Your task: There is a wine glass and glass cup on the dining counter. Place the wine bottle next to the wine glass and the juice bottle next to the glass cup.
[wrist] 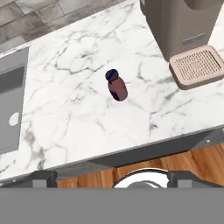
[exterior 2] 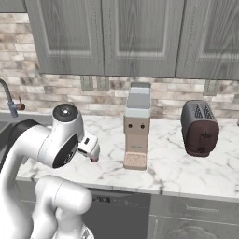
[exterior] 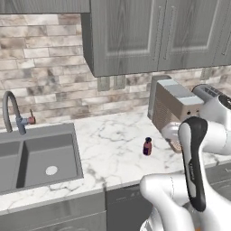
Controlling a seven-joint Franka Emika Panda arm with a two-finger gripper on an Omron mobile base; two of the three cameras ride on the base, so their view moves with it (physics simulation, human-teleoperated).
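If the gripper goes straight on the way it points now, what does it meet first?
Probably the small stubby dark-red juice bottle, standing alone on the white marble worktop near the hand view's centre. The open gripper looks well short of it; depth is unclear.

The small dark-red juice bottle stands upright on the marble worktop.

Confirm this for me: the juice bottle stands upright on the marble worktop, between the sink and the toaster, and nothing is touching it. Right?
One detail is off. The juice bottle stands between the sink and the coffee machine, not the toaster; the left base view shows this. It is upright on the marble worktop, untouched.
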